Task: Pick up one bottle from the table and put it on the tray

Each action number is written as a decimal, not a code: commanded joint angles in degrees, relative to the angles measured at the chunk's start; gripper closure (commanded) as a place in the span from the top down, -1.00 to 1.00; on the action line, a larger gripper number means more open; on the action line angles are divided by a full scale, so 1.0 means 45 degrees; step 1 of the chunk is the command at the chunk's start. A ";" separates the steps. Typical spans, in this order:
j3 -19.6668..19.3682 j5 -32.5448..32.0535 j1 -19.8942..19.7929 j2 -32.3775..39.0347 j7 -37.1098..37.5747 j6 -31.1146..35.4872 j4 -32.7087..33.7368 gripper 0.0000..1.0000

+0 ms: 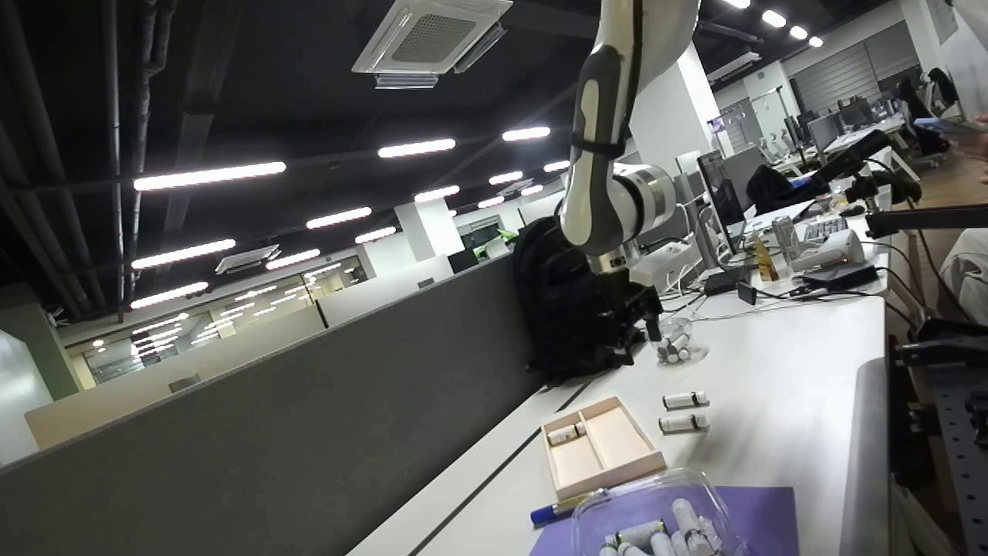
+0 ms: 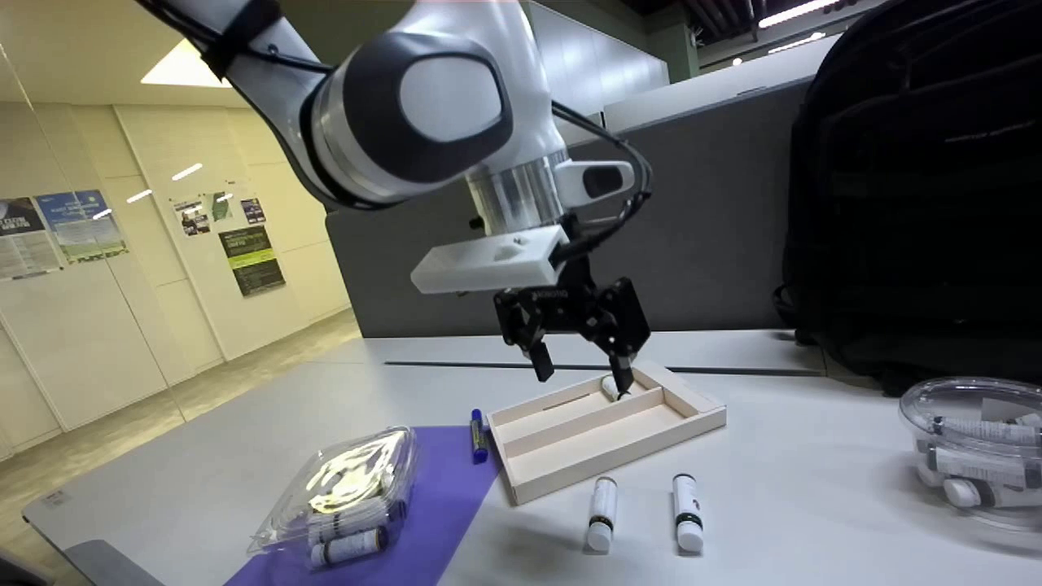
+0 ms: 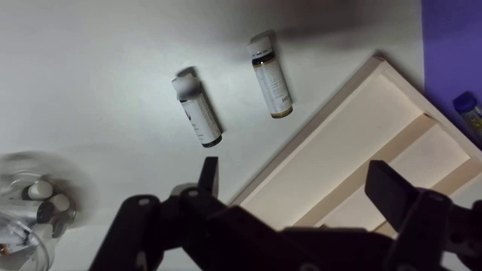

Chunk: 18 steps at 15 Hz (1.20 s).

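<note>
Found tool (image 2: 583,379) raised above the tabletop (image 2: 790,456) with jaws spread wide. Noted one bottle (image 3: 271,81) lying just beside the tray (image 3: 320,162) and a second bottle (image 3: 200,116) near it, apart from the tool and ahead of its fingertips in the wrist view. Logged a third bottle (image 1: 566,434) inside one compartment of the tray.

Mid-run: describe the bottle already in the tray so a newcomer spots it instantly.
On the white table, find the light tan tray, divided in two lengthwise. In its compartment farther from the two loose bottles, a white-labelled bottle lies on its side. It is the only bottle in the tray; those two lie directly on the table.
</note>
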 commanded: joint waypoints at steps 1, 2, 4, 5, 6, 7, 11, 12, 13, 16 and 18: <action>0.0410 0.0222 -0.0567 0.1186 -0.0866 -0.0025 0.0509 1.00; 0.0465 0.0086 -0.0686 0.1462 -0.1091 -0.0183 0.0600 1.00; 0.0563 -0.0071 -0.0869 0.1928 -0.1397 -0.0218 0.0762 1.00; 0.0627 -0.0126 -0.0952 0.2145 -0.1535 -0.0160 0.0839 1.00; 0.0724 -0.0139 -0.1058 0.2332 -0.1725 -0.0221 0.0934 1.00; 0.0806 -0.0141 -0.1160 0.2516 -0.1896 -0.0270 0.1036 1.00; 0.1276 -0.0028 -0.1714 0.3280 -0.2788 -0.1117 0.1710 1.00; 0.1305 -0.0060 -0.1751 0.3467 -0.2850 -0.1303 0.1896 1.00; 0.1351 -0.0080 -0.1805 0.3613 -0.2942 -0.1487 0.2048 1.00; 0.1336 -0.0183 -0.1814 0.3973 -0.2923 -0.1753 0.2459 1.00; 0.1309 -0.0201 -0.1796 0.4180 -0.2837 -0.1762 0.2680 0.97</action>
